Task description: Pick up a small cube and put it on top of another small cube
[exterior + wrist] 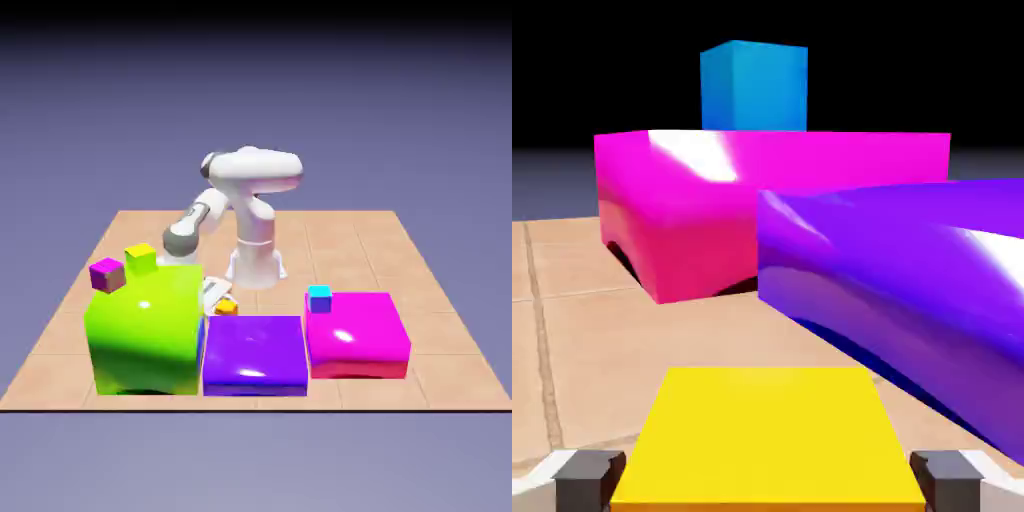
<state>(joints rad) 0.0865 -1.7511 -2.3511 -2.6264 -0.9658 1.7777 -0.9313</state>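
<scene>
The small cube [768, 440], orange with a yellow top face, fills the bottom of the hand view between my two grey fingertips [587, 480]. My gripper [768, 482] is shut on the small cube, with each tip against one of its sides. In the exterior view the small cube [226, 307] sits low on the table behind the gap between the green and purple blocks. My gripper [217, 298] is down at it, mostly hidden by the green block. A cyan small cube [319, 297] [754, 87] stands on the magenta block.
A tall green block [145, 335] carries a magenta-purple small cube [107, 273] and a yellow-and-green small cube [141, 258]. A low purple block [255, 355] [912, 280] and a magenta block [357, 335] [712, 200] lie close ahead of the hand.
</scene>
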